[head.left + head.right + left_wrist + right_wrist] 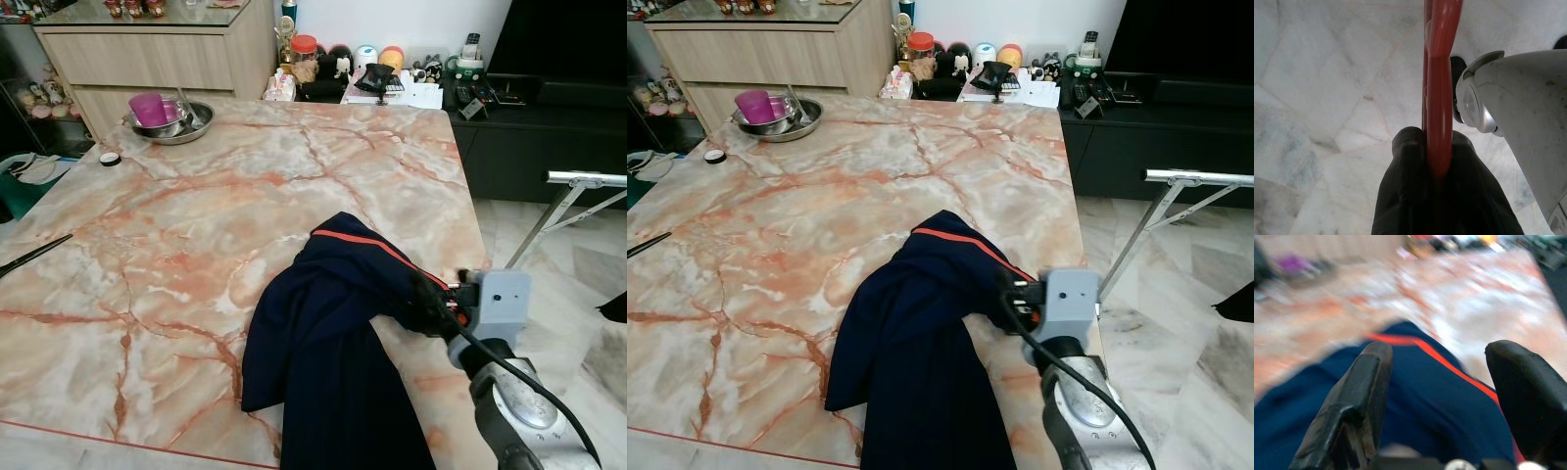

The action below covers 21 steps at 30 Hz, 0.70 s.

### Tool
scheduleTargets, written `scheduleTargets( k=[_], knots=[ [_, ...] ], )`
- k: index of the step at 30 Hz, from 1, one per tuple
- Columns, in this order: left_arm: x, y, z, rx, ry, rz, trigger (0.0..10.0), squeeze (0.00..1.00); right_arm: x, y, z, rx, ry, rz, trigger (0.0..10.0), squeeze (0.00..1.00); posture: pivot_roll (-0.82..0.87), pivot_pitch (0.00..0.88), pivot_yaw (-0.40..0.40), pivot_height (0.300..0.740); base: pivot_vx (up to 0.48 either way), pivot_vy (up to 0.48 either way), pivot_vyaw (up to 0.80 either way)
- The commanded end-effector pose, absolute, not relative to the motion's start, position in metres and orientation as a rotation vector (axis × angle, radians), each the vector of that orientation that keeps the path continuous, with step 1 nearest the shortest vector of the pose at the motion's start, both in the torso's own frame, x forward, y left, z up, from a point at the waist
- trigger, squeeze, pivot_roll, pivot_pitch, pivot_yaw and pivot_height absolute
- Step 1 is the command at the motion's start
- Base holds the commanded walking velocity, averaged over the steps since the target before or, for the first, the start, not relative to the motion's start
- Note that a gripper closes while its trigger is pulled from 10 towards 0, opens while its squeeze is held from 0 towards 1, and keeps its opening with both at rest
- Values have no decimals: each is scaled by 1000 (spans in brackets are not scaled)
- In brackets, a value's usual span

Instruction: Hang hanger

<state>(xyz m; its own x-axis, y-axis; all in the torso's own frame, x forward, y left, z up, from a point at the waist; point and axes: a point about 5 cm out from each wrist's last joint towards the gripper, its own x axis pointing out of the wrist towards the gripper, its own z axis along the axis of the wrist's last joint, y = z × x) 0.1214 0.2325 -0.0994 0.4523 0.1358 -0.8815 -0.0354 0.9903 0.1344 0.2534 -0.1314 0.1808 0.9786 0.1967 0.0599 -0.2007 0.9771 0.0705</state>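
A navy garment point(333, 343) with an orange stripe lies crumpled on the marble table point(196, 225), draped over its near right edge. My right gripper point(1442, 396) is open just above the garment, with cloth showing between its fingers point(1359, 391). In the left eye view its dark fingers point(426, 304) reach onto the cloth from the right. My left gripper point(1437, 161) is shut on a red hanger point(1440, 83), held low over the pale floor beside my own silver leg point(1518, 107).
A metal bowl point(181, 122) with a purple cup point(149, 108) stands at the table's far left. Bottles and small items point(343, 69) crowd the far edge. A metal rack bar point(588, 179) juts out at right over the tiled floor. A black utensil point(34, 255) lies at left.
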Motion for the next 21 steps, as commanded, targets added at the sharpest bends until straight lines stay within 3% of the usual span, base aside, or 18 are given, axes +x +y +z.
scheduleTargets(
  k=[1, 3, 5, 15, 21],
  knots=[
    [102, 224, -107, 84, 1156, 85, 10000, 0, 251, -142, 201, 60, -196, 128, 10000, 0, -59, 187, -3, 740, 0, 0, 0],
    [103, 226, -106, 87, 1156, 86, 10000, 0, 255, -165, 203, 5, -228, -35, 10000, 0, -62, 186, -3, 740, 0, 0, 0],
    [104, 226, -106, 89, 1154, 83, 10000, 0, 255, -170, 199, -4, -201, -64, 10000, 0, -61, 185, -4, 740, 0, 0, 0],
    [103, 233, -105, 97, 1155, 87, 10000, 0, 258, -163, 187, 95, -165, -68, 10000, 0, -56, 185, -6, 740, 0, 0, 0],
    [101, 235, -105, 108, 1161, 81, 10000, 0, 261, -162, 187, 94, -162, -55, 10000, 0, -54, 185, -8, 740, 0, 0, -759]
  ],
)
